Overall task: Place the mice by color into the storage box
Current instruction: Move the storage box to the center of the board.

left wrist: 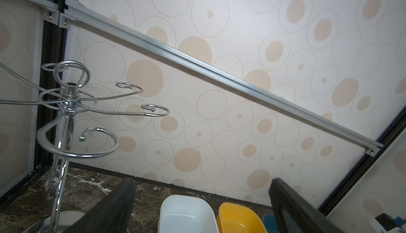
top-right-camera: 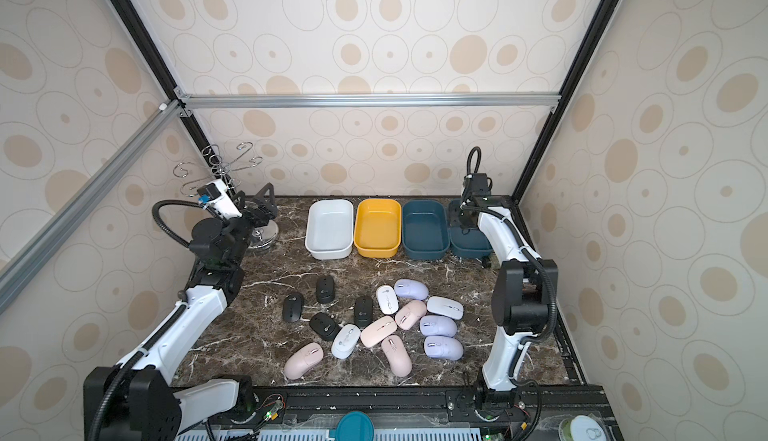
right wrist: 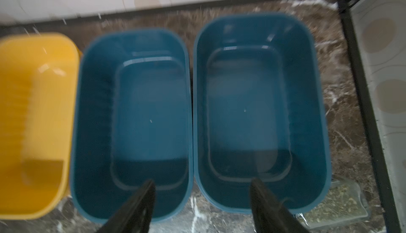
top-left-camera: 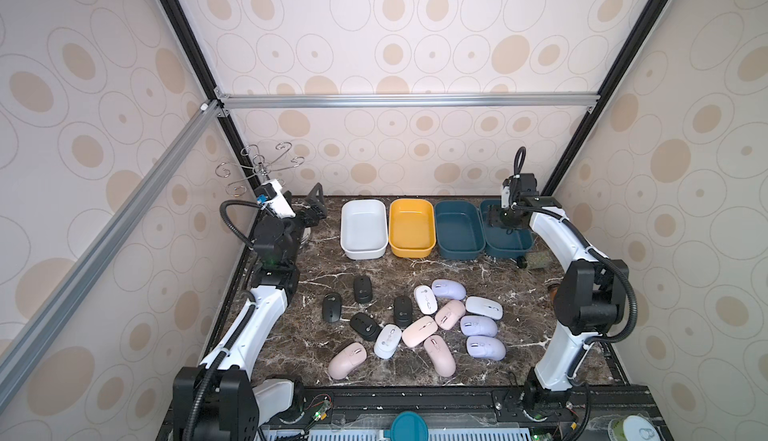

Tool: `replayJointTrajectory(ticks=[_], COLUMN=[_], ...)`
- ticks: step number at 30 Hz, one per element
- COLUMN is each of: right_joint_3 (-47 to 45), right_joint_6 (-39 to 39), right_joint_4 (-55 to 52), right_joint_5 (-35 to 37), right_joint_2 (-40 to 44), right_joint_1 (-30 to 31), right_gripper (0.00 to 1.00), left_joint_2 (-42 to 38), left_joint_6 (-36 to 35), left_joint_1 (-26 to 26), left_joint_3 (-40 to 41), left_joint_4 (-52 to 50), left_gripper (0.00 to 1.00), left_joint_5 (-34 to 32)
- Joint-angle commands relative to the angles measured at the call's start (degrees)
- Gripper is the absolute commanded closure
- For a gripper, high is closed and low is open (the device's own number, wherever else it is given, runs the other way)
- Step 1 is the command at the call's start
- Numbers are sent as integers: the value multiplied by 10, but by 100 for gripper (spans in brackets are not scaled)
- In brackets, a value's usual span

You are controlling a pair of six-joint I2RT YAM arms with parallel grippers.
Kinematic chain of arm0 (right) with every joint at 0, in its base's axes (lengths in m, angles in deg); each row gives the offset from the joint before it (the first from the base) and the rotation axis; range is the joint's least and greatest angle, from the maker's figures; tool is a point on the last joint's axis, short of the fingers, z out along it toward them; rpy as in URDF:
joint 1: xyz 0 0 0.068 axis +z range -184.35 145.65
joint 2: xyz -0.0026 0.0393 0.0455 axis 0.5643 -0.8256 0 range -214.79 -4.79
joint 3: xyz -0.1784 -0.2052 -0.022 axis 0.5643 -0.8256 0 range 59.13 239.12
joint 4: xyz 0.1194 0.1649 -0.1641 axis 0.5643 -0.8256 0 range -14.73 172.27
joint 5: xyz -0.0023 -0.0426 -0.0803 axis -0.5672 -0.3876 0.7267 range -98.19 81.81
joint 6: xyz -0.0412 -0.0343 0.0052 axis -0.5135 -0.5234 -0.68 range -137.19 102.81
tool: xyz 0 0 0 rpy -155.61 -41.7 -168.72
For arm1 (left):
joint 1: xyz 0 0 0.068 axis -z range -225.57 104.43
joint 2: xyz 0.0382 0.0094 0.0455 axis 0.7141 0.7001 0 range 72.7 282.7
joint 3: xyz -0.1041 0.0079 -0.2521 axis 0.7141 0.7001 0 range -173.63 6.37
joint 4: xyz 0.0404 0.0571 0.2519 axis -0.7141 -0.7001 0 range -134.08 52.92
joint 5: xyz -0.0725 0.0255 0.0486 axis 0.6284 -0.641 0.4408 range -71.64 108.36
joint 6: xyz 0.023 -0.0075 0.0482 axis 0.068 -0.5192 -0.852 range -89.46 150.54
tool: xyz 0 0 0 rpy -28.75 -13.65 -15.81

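Nearest the front of the dark marbled tabletop (top-left-camera: 291, 335), all fourteen mice lie loose in one cluster, none of them in a box. The four black mice (top-left-camera: 362, 288) take the cluster's left side, one of them just beside a pale mouse. The four pink mice (top-left-camera: 347, 360) run through the front and middle, with one lying at the front left corner. The three pale mice (top-left-camera: 483, 307) are scattered among the others. The three lavender mice (top-left-camera: 478, 326) keep to the right side. Past a bare strip of tabletop, four boxes stand side by side along the back wall, from left to right: the white box (top-left-camera: 363, 253), the yellow box (top-left-camera: 411, 253), the inner teal box (top-left-camera: 459, 254) and the outer teal box (top-left-camera: 509, 252). The right hand (right wrist: 202, 181) hangs pointing down over the two teal boxes. Its wrist view is blurred, yet the fingers clearly stand apart with nothing between them: released. At the far left corner the left hand (left wrist: 202, 182) is raised beside the chrome hook stand (top-left-camera: 259, 164) and faces the back wall. Its fingers are spread wide and hold nothing.
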Motion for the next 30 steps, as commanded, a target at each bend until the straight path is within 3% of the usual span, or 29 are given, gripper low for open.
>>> replayJointTrajectory(ticks=[1,5,10,15,24,30], right_joint_3=[20,-1,-135,-236,-262,-199], right_joint_6=[-21,-33,3,8,69,39], right_joint_4=[-38,-27,101,190,273,261], right_joint_5=[33,9,47,118,136,142], right_joint_2=[27,50,139,201,108,17], right_joint_1=[3,4,10,53,71,69], right_gripper=[33,32,32,30,26,25], left_joint_2=[10,11,13,18,39,53], left_joint_6=[20,0,4,15,30,41], left_joint_1=[6,20,21,26,39,50], left_joint_3=[-14,8,19,28,33,29], left_joint_4=[-16,-2,17,26,33,37], left_gripper=[8,10,9,10,10,11], left_joint_5=[73,73,81,92,114,137])
